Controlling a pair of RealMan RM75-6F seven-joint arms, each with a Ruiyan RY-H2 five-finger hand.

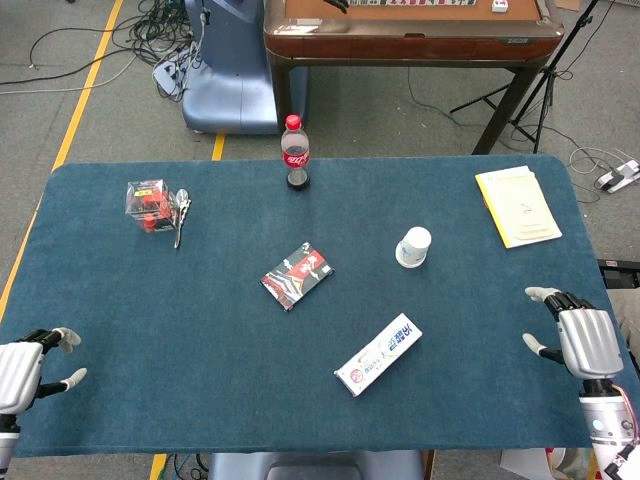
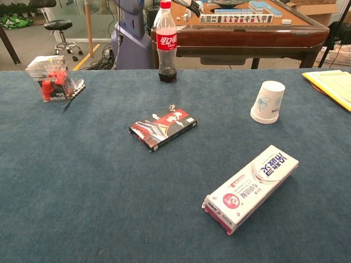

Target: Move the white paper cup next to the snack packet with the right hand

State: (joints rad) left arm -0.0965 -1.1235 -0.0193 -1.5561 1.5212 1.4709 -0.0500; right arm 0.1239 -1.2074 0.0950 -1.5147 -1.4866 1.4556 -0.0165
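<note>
Right hand (image 1: 585,340) sits at the table's near right corner, back of the hand up, fingers apart, holding nothing. Left hand (image 1: 20,365) mirrors it at the near left corner, also spread and unloaded. I see both only from the head camera; the chest camera shows neither hand, just tabletop.

White paper cup (image 1: 413,247) stands upside down, mouth on the blue cloth (image 1: 200,320), right of centre and well apart from my right hand. Snack packet (image 1: 297,275), dark with red print, lies flat near mid-table, left of the cup and clear of it. A long white box (image 1: 378,354) lies on a diagonal nearer me, between the two.

Chest view adds detail the head view lacks: a faint blue print on the cup (image 2: 268,102) wall, and the pink end flap of the white box (image 2: 252,187).

Far edge: cola bottle (image 1: 294,152) upright. Far left: clear box (image 1: 149,203) with red contents. Far right: yellow notepad (image 1: 517,206).
</note>
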